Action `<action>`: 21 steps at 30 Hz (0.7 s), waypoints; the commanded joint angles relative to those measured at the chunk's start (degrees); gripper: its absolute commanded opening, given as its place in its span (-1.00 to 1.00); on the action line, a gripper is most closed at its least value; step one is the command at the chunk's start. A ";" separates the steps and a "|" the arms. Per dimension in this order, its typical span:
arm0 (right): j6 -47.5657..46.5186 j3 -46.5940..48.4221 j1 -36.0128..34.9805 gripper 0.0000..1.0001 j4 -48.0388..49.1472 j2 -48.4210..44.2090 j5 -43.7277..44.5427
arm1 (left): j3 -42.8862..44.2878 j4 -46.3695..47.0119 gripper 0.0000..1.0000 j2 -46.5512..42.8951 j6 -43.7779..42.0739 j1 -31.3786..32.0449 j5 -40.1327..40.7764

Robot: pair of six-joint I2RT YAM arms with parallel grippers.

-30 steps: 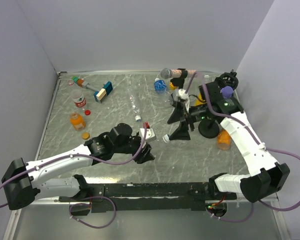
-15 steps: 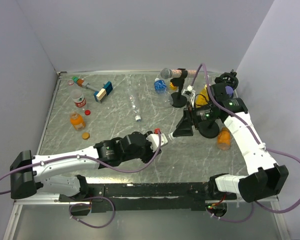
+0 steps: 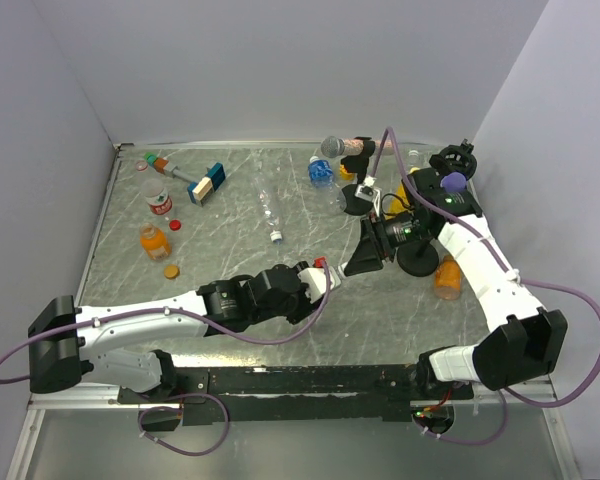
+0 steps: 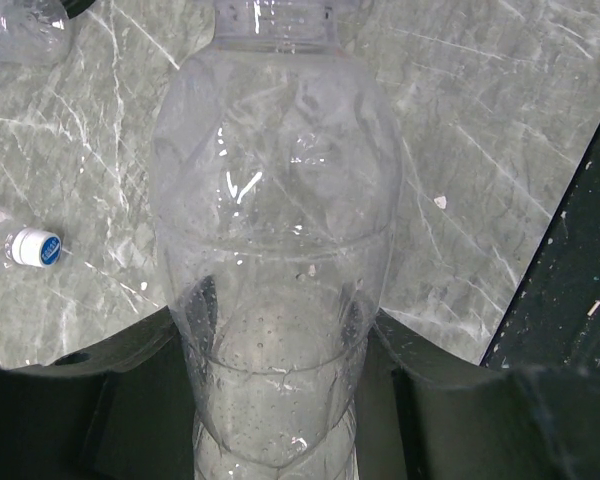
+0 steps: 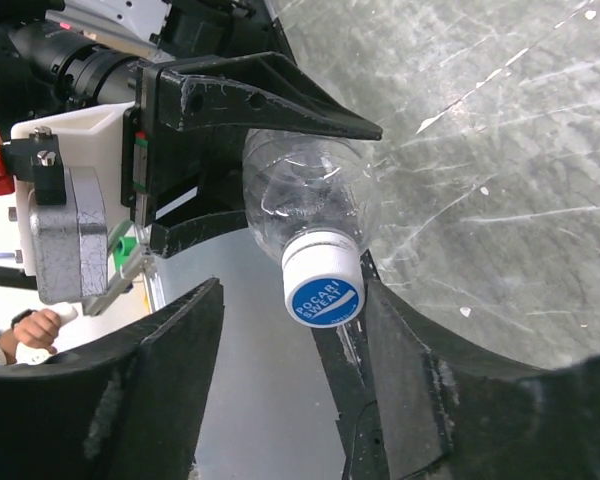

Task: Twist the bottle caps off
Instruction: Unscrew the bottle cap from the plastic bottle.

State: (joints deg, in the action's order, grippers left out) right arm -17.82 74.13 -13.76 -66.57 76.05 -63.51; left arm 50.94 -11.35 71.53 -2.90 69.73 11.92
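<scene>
Here left tool (image 4: pixel 275 325) clamps clear bottle (image 4: pixel 280 180), arm stretched low; right tool (image 5: pixel 292 292) half-open, straddling white cap (image 5: pixel 325 287).

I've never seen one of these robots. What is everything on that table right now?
held bottle: one, clear, between the grippers, mid-table.
its cap: one, white with blue top, on that bottle.
red-labelled bottle: one, clear, back left.
blue-labelled bottle: one, clear and blue, back middle.
lying bottle: one, clear, centre.
orange bottles: two, left and right.
loose caps: two, red and orange, left.
microphones: two, grey back middle, purple back right.
block on a stick: one, blue and tan, back left.
table: one, grey marbled.
left gripper: one, black, shut on the held bottle.
right gripper: one, black, open around the cap.
</scene>
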 commanded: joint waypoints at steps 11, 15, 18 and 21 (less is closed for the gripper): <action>0.25 1.46 -0.74 -0.16 -0.41 1.38 -1.62 | 1.18 3.88 -0.68 -1.74 -0.09 0.49 0.82; -2.03 1.72 -0.74 -0.53 -1.72 1.38 -2.58 | 0.74 4.06 -0.68 -1.92 0.26 0.49 0.56; -5.45 2.16 -0.83 -0.70 -2.86 0.77 -3.64 | -0.66 5.46 -0.69 -3.58 0.08 0.40 -1.37; -10.90 2.78 -1.18 -0.78 -4.18 -0.20 -4.70 | -2.85 7.83 -0.68 -6.13 0.35 -0.56 -8.02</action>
State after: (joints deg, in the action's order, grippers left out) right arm -21.26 74.26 -14.15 -67.85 77.76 -64.66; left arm 49.71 -9.63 69.84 -2.83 69.93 10.70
